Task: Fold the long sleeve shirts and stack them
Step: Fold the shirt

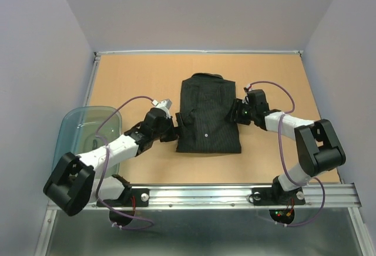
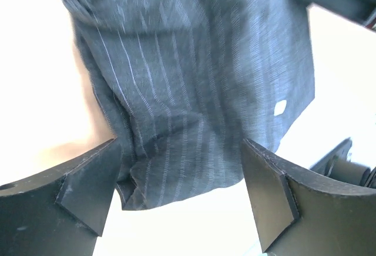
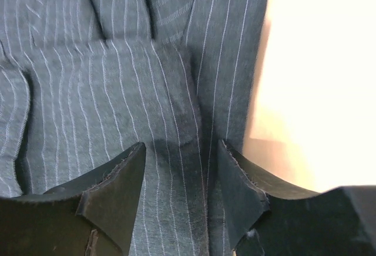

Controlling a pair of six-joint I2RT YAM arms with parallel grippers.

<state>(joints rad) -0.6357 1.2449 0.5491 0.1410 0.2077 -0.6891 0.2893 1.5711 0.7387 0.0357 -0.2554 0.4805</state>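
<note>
A black pinstriped long sleeve shirt (image 1: 208, 112) lies folded into a rectangle at the middle of the table, collar toward the far side. My left gripper (image 1: 175, 122) is at its left edge. In the left wrist view the left gripper (image 2: 181, 150) stands wide open, and a folded corner of the shirt (image 2: 194, 62) reaches between the fingers close to the left one, ungripped. My right gripper (image 1: 238, 111) is at the shirt's right edge. In the right wrist view the right gripper (image 3: 181, 148) is partly open, low over the flat shirt (image 3: 117, 91) with cloth under the gap.
A translucent blue-grey plastic tub (image 1: 82, 130) stands at the table's left edge beside the left arm. A raised rim (image 1: 200, 51) borders the table's far side, with grey walls around. A metal rail (image 1: 235, 194) carries both arm bases at the near edge.
</note>
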